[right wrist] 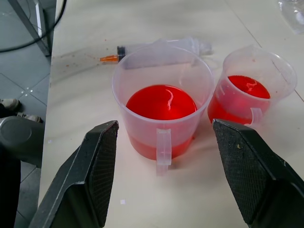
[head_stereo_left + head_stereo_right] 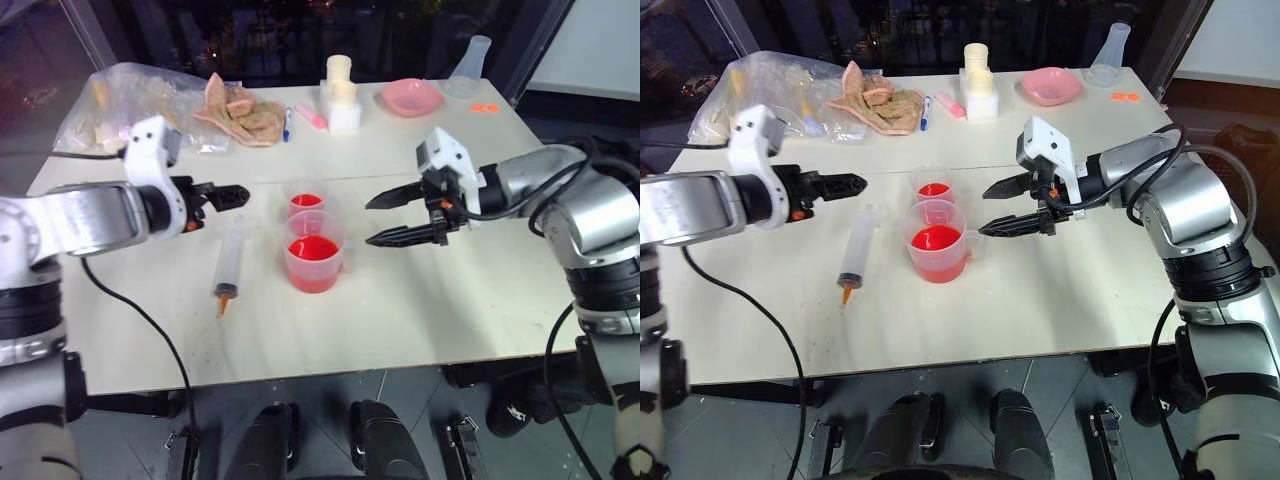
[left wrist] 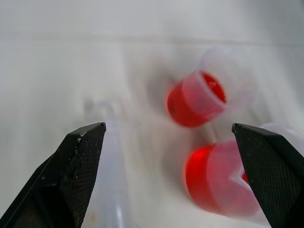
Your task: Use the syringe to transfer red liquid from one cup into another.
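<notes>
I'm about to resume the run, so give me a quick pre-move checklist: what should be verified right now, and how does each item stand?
1. Syringe free to pick up: ok, it lies flat on the table, left of the cups, nothing holding it.
2. Left tool open: ok, empty, above the syringe.
3. Right tool open: ok, empty, beside the larger cup.
4. Both cups upright: ok, the smaller cup stands just behind the larger.
5. Red liquid in both cups: ok.
6. Syringe emptied: ok.
</notes>
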{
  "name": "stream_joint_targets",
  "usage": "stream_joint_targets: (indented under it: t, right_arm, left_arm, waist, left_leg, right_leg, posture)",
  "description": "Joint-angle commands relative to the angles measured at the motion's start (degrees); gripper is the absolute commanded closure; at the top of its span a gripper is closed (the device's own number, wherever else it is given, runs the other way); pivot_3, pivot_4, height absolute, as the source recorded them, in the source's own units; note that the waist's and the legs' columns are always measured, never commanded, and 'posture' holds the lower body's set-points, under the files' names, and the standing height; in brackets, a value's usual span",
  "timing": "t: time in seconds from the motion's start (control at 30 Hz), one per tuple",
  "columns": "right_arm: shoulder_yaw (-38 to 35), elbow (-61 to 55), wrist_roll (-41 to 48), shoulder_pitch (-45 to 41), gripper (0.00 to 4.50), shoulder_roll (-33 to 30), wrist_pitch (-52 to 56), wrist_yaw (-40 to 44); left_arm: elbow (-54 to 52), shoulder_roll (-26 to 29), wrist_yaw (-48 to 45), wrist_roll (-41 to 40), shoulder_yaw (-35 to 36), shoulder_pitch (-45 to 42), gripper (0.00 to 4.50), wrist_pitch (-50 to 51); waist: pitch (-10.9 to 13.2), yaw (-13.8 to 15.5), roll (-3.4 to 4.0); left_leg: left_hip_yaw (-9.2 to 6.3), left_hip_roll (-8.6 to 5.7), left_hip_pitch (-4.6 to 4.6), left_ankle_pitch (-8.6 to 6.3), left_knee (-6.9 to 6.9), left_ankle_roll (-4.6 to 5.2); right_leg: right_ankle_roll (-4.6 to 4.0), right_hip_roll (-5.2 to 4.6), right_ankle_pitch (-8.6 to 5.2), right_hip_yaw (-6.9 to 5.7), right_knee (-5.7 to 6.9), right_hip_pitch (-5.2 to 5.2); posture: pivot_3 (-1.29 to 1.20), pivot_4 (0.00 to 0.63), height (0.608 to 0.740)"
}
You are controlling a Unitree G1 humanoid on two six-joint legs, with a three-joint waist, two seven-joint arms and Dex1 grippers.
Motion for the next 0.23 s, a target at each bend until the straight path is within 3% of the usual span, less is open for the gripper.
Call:
stream_joint_targets:
  t: [0.03,0.23]
  right_arm:
    - [-0.5,0.2,-0.8,-1.6,1.23,-0.1,-2.2,1.7]
    - [-0.8,1.3,-1.9,-2.2,1.23,0.0,-3.6,3.4]
  left_arm:
    - [-3.1,7.6,-6.8,0.8,1.5,4.2,0.05,1.3]
    - [-9.1,17.5,-25.1,6.8,7.0,13.1,0.05,4.2]
  waist:
    - [0.0,0.1,-0.06]
    - [0.1,0.4,-0.08]
  left_leg:
    - [-0.01,0.02,0.01,0.0,0.0,0.0]
    - [-0.01,0.0,-0.01,-0.02,0.02,0.04]
  right_leg:
    - [0.0,0.03,0.0,0.0,0.0,0.01]
    - [-0.02,0.02,-0.01,-0.03,-0.09,0.08]
  posture:
    - [0.0,0.15,0.74]
    - [0.0,0.15,0.74]
